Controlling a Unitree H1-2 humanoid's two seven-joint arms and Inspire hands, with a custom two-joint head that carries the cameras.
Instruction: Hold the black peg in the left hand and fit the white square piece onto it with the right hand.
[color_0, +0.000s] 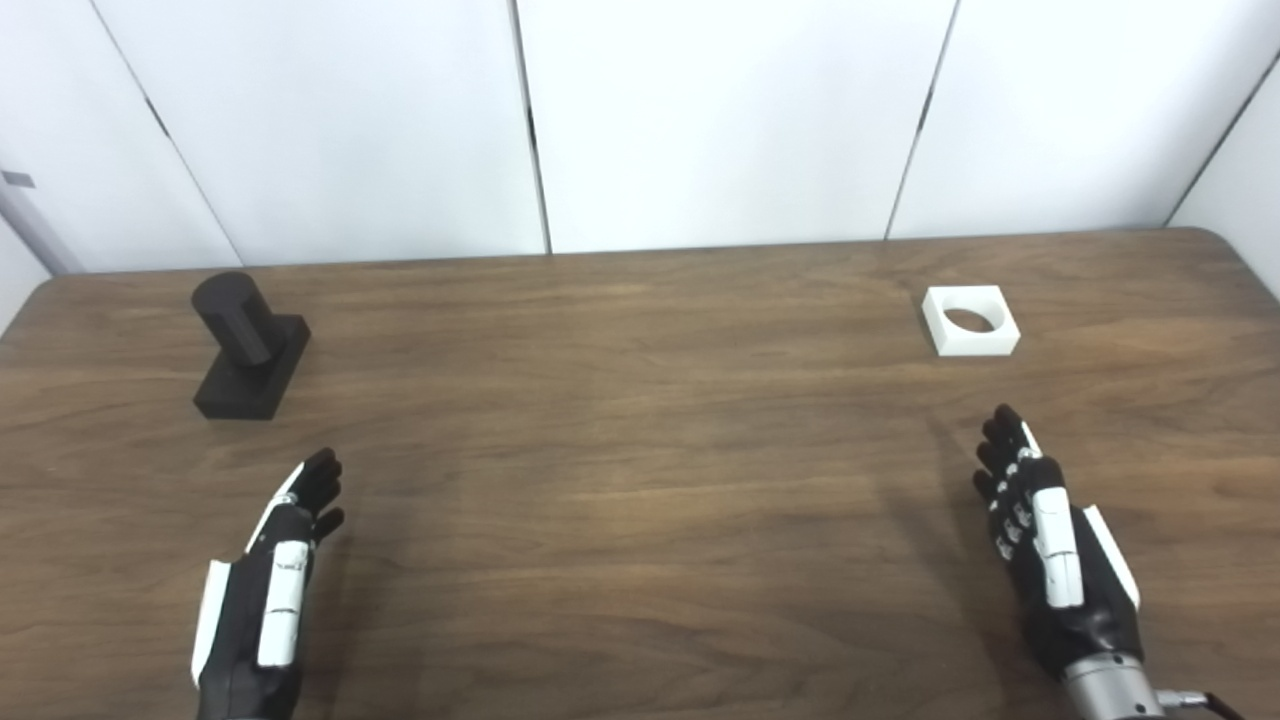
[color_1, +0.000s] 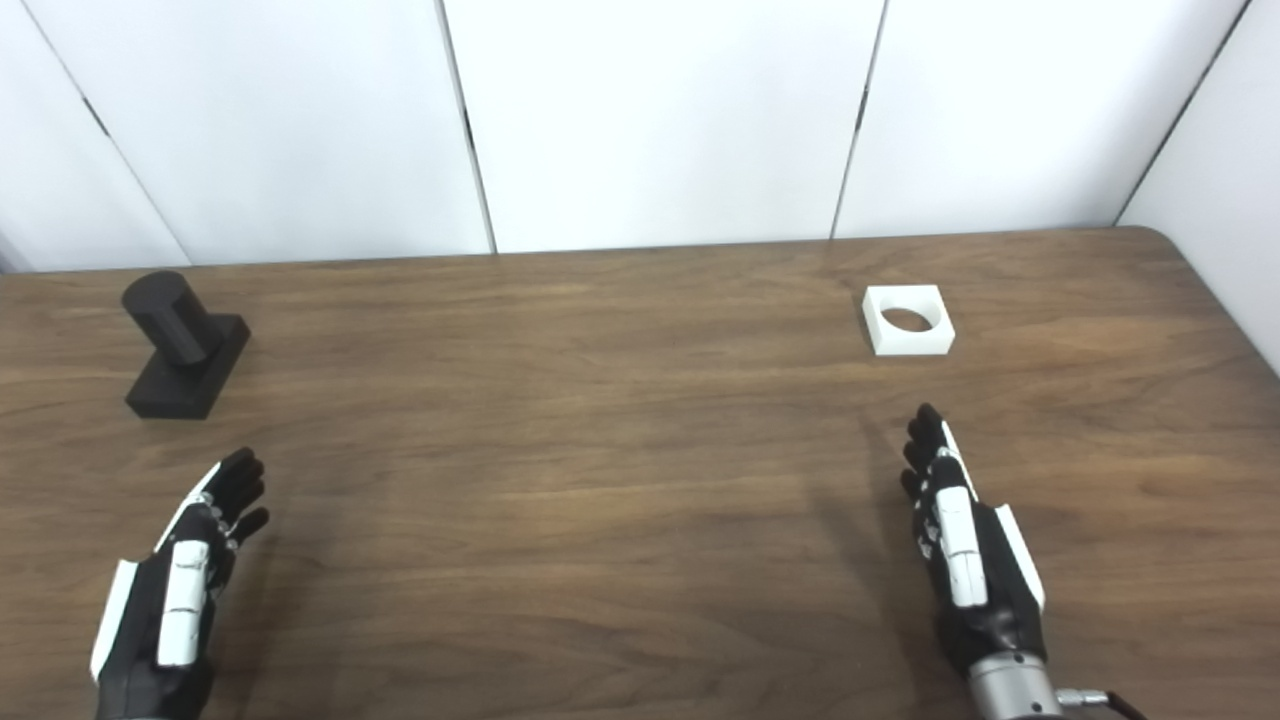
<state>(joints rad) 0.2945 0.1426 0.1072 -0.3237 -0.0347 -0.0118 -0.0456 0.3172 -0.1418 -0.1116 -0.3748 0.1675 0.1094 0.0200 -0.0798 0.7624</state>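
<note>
Matte black cylindrical peg on its block base (color_0: 248, 345) at eleven o'clock from empty, fingers-extended left hand (color_0: 270, 590); white square holed piece (color_0: 970, 320) at twelve from equally empty right hand (color_0: 1045, 545).

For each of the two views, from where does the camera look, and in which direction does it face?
Left eye view: on the head, looking down and forward at the table; shows left hand and right hand.
Right eye view: beside it, slightly to the right, same direction; same hands.
Shared: black peg far left, white square piece far right, both untouched.
</note>
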